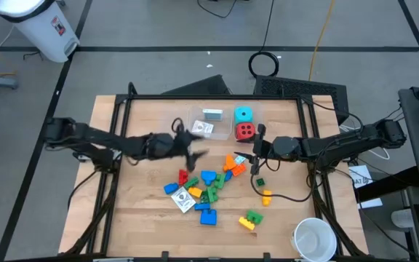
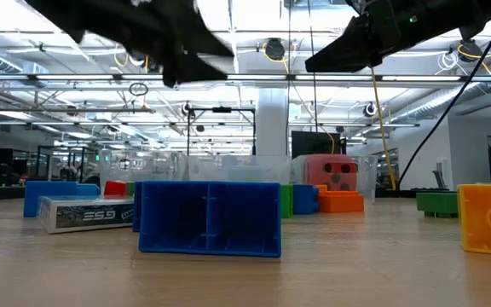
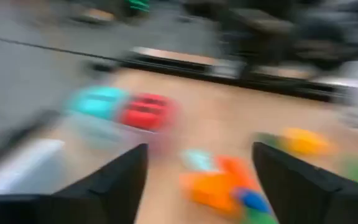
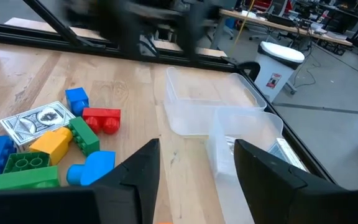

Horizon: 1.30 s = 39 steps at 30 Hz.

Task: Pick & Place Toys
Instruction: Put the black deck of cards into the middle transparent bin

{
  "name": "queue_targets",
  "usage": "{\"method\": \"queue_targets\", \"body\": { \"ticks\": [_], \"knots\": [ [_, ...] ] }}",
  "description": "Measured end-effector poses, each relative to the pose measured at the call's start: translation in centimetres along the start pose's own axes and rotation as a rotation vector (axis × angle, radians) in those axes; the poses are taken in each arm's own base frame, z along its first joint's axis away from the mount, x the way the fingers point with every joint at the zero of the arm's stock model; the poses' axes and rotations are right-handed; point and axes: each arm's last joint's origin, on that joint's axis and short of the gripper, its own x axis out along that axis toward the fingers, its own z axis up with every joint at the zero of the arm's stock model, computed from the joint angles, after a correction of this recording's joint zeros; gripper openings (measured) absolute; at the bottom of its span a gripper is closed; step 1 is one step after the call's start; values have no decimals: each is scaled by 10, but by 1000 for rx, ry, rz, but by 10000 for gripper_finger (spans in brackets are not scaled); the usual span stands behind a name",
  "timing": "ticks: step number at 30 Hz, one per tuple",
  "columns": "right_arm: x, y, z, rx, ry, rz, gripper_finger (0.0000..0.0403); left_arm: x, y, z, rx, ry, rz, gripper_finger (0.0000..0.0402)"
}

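Left claw (image 1: 195, 145) spread, empty, beside the bins; I'd settle it before descending on the brick pile (image 1: 209, 185). Right claw (image 1: 255, 149) parted, empty, above the tabletop (image 1: 144, 211).

The pale wooden desk (image 1: 151, 218) has a black metal frame. Near its far edge sit a cyan plastic die with dark dots (image 1: 244, 115) and a red plastic die with black dots (image 1: 245, 132), beside clear plastic bins (image 1: 195, 124) holding white and teal cards (image 1: 212, 114). Mid-desk lies a heap of blue, green, red, orange and yellow plastic bricks (image 1: 211, 183), with a white patterned card (image 1: 184, 199) among them. A white round cup (image 1: 314, 239) stands at the near right corner. Both arms' fingers are dark.
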Motion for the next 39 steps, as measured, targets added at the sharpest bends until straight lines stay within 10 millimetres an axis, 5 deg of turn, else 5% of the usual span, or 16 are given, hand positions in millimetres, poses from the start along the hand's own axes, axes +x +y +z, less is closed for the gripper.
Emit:
{"method": "queue_targets", "body": {
  "ticks": [5, 10, 16, 28, 36, 39],
  "knots": [
    [0, 0, 0, 0, 0, 1, 176, -21, -46, -18, 10, 218, -424, 383],
    [0, 0, 0, 10, -1, 1, 172, -38, -75, -56, 116, 469, -369, 392],
    [0, 0, 0, 27, -2, 1, 173, -47, -97, -85, -25, 676, -357, 361],
    [0, 3, 3, 60, -33, 103, 169, -44, -103, -123, 110, 773, -163, 309],
    [-1, 6, 4, 60, -45, 116, 167, -35, -109, -123, -382, 871, -188, 298],
    [-2, 7, 5, 59, -55, 120, 166, -32, -113, -116, -428, 834, -291, 302]
  ]
}}
